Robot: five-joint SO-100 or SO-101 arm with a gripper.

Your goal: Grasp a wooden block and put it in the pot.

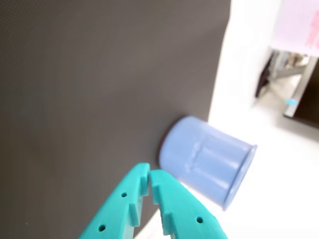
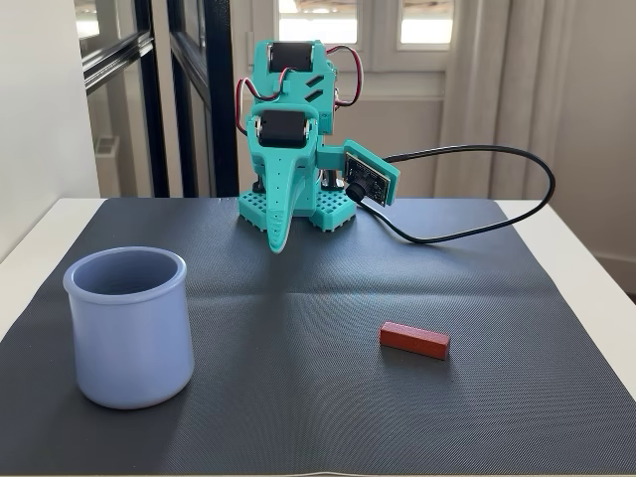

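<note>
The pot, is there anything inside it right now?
Only the upper inner wall of the pot shows in the fixed view, and it looks bare; the bottom is hidden by the rim. The wooden block lies on the mat, outside it.

- 1 wooden block (image 2: 413,340), red-brown, seen in fixed view only
- 1 pot (image 2: 130,326), lavender-blue; same one in wrist view (image 1: 208,162)
- 1 arm w/ 1 gripper (image 2: 277,244), teal, 2 fingers; wrist view too (image 1: 149,175)
- 1 dark mat (image 2: 328,417)
- 1 black cable (image 2: 475,191)
- 1 small cam on arm (image 2: 366,177)
</note>
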